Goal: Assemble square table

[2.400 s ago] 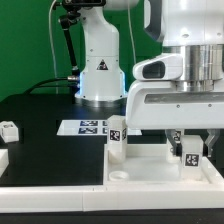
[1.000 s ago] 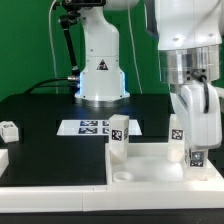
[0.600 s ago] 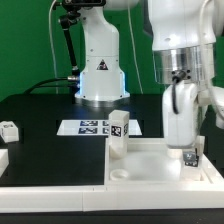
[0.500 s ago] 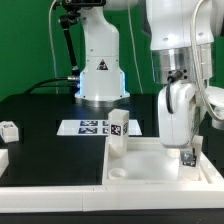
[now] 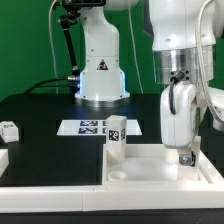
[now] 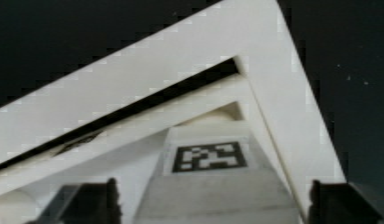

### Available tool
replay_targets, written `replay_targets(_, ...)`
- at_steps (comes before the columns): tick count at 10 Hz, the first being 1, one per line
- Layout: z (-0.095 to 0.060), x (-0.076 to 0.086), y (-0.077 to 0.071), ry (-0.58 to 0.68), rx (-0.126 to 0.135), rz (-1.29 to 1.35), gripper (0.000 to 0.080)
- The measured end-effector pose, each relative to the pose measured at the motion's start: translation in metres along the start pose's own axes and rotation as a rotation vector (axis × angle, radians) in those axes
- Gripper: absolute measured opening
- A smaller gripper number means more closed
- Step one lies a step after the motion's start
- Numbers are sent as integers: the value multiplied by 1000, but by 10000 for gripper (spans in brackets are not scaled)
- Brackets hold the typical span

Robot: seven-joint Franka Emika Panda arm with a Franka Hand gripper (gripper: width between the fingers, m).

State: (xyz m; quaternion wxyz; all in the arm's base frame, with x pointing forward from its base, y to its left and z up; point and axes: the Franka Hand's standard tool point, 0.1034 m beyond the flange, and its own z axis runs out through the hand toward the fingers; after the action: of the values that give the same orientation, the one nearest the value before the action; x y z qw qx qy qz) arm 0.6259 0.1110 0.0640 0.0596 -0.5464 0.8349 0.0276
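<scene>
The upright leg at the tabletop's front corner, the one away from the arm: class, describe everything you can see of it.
The leg is a small white block, plastic by its look, with a black-and-white tag on the face toward the exterior camera. It stands upright, alone, on the corner of the square tabletop that lies toward the exterior view's left, its base meeting the white slab. Nothing grips it: the gripper is down at the opposite side of the tabletop, apart from this leg.

Gripper (image 5: 185,155) fingertips only partly masked by the arm's own body in the exterior view, leg (image 6: 214,158) beneath it cropped at the wrist view's edge, square table (image 5: 150,165) slab cut off at the exterior view's right
</scene>
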Motion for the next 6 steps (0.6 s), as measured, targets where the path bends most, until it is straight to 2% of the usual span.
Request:
replay_targets(1,-6,2,0,-6,3,-39,621)
replay_targets(4,-58,26,-10,-45,41,-133,648)
replay_targets(5,-67,27,-14,-51,49,-134,648)
replay_targets(6,-61,26,-11,-46,42,-137,649)
